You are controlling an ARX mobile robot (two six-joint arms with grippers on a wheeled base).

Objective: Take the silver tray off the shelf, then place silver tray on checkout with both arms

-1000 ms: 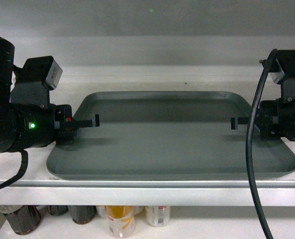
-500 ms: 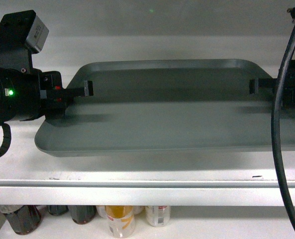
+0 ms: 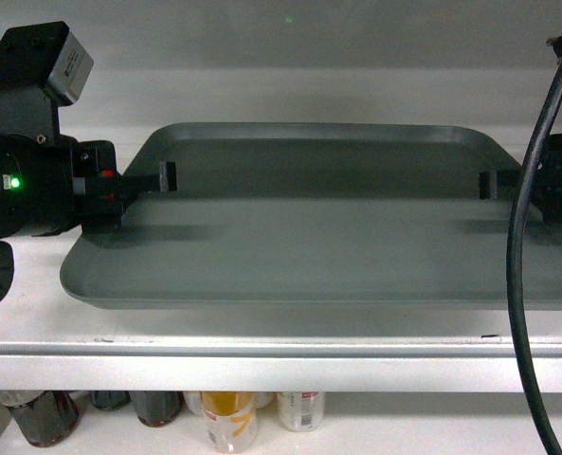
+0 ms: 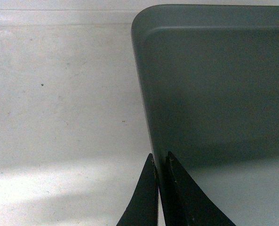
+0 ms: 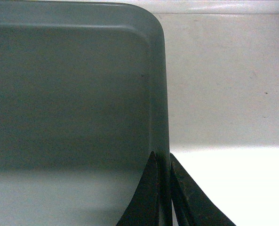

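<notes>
The silver tray [image 3: 318, 227] hangs level just above the white shelf [image 3: 281, 336], casting a shadow under its near edge. My left gripper [image 3: 165, 180] is shut on the tray's left rim, and my right gripper [image 3: 489, 185] is shut on its right rim. In the left wrist view the two black fingers of the left gripper [image 4: 160, 162] pinch the rim of the tray [image 4: 214, 94] over the shelf board [image 4: 59, 94]. In the right wrist view the right gripper [image 5: 162, 160] pinches the rim of the tray [image 5: 68, 94] the same way. The checkout is out of view.
Bottles and cans [image 3: 228, 417] stand on the level below the shelf. A thick black cable [image 3: 522, 284] hangs down in front of the tray's right end. The shelf's back wall [image 3: 290, 90] rises close behind the tray.
The tray has risen off the shelf board and come nearer to the head camera, carried by both grippers. Both arms moved up and outward in the head view.
</notes>
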